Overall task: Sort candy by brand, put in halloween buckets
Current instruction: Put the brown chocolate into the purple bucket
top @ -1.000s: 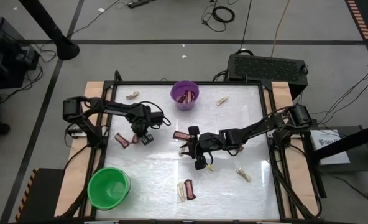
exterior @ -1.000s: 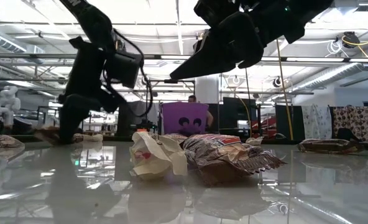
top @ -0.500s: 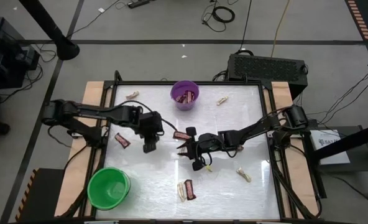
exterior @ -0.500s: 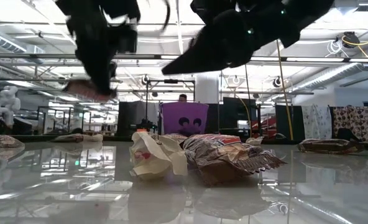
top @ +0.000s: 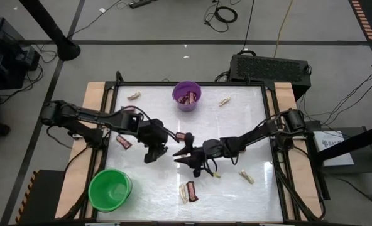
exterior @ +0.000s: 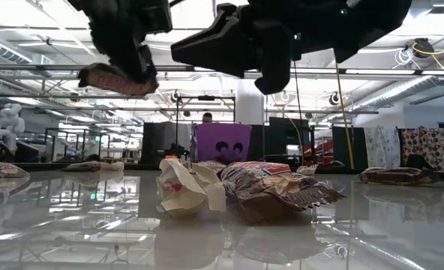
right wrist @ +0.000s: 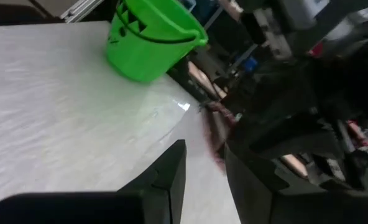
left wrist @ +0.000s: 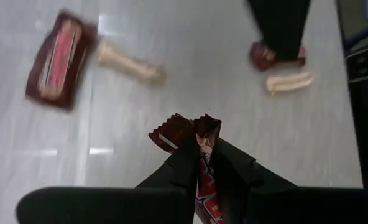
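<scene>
Closest to us in the low view, a brown bar (exterior: 278, 191) and a pale twisted candy (exterior: 184, 187) lie touching each other on the shiny white table (top: 236, 119). From above we see the same pair (top: 187, 191) near the front edge of the table, and the green bucket (top: 110, 189) stands at the front left corner. A bit farther in, near the middle, our two arms meet above the table. The left gripper (left wrist: 199, 146) is pinched tight on a brown candy bar (left wrist: 193, 134), and the crinkled end of the wrapper sticks out past the fingertips. In the low view that bar (exterior: 113, 75) hangs in the air, well above the table. The right gripper (top: 187, 155) is just beside it, with its two fingers (right wrist: 168, 171) a small way apart and nothing between them. Another pale candy (top: 246, 176) lies to the right of the arms, and one more brown bar (top: 123, 141) lies to the left. At the far side sits the purple bucket (top: 187, 95) with brown bars inside. A pale candy (top: 134, 96) lies to its left and another one (top: 224, 100) to its right.
</scene>
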You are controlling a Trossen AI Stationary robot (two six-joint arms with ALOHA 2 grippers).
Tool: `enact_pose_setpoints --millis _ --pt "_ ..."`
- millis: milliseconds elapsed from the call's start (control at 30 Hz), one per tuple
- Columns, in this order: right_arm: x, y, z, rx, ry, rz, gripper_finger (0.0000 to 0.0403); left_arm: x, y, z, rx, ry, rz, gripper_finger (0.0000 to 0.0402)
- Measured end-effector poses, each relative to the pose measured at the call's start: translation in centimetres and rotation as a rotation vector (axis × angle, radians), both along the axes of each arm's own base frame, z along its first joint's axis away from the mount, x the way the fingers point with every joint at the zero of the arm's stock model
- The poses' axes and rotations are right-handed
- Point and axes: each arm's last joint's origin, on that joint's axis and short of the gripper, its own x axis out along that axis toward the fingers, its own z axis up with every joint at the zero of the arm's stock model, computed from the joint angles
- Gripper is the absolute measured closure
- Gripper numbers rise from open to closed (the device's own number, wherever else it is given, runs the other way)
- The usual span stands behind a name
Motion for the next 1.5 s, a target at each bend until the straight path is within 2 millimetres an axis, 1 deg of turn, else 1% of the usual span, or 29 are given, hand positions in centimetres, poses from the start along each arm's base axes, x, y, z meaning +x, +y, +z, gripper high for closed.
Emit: enact_pose_setpoints --millis 100,167,367,500,600,700,833,967,1100,1300,1333,1400,1500 --pt "0.1 -0.3 0.2 0.003 -0.026 -0.006 0.0293 0.4 -0.5 0.3 -0.004 -0.054 -0.018 0.0353" --pt "0.1 -0.3 0.3 0.003 -0.027 -0.007 0.0282 0.6 -0.8 0.5 -0.007 -0.085 -0.034 0.0353" --pt "0.2 -0.8 0.3 0.009 -0.032 -0.016 0.0226 0.7 -1.1 0.6 -0.010 -0.105 -0.049 0.0353" --pt "0.8 -1.4 1.1 0.056 -0.043 -0.042 0.0195 0.8 -1.3 0.7 -0.012 -0.126 -0.053 0.0353" --pt "1.2 -1.7 1.3 0.057 -0.020 -0.053 0.0185 0.9 -1.3 0.9 -0.005 -0.151 -0.065 0.0352" --pt "1.2 -1.7 1.2 0.055 -0.007 -0.054 0.0187 0.9 -1.3 0.8 -0.002 -0.149 -0.068 0.0352" --pt "1.2 -1.7 1.0 0.049 0.022 -0.054 0.0203 0.9 -1.3 0.8 0.000 -0.150 -0.071 0.0352" --pt "1.2 -1.9 0.8 0.076 0.041 -0.065 0.0237 0.9 -1.3 0.9 0.009 -0.157 -0.084 0.0352" --pt "1.2 -2.0 0.8 0.083 0.045 -0.033 0.0288 0.9 -1.3 0.9 0.014 -0.161 -0.095 0.0352" --pt "1.2 -2.0 0.8 0.074 0.047 -0.018 0.0383 0.9 -1.3 0.9 0.030 -0.168 -0.108 0.0352" --pt "1.2 -2.0 0.7 0.066 0.050 -0.016 0.0392 1.0 -1.3 0.9 0.035 -0.170 -0.107 0.0352" --pt "1.1 -2.0 0.7 0.057 0.058 -0.014 0.0396 1.0 -1.3 0.9 0.039 -0.177 -0.106 0.0346" --pt "1.1 -2.0 0.5 0.053 0.072 -0.014 0.0400 1.0 -1.2 0.9 0.052 -0.178 -0.095 0.0321"
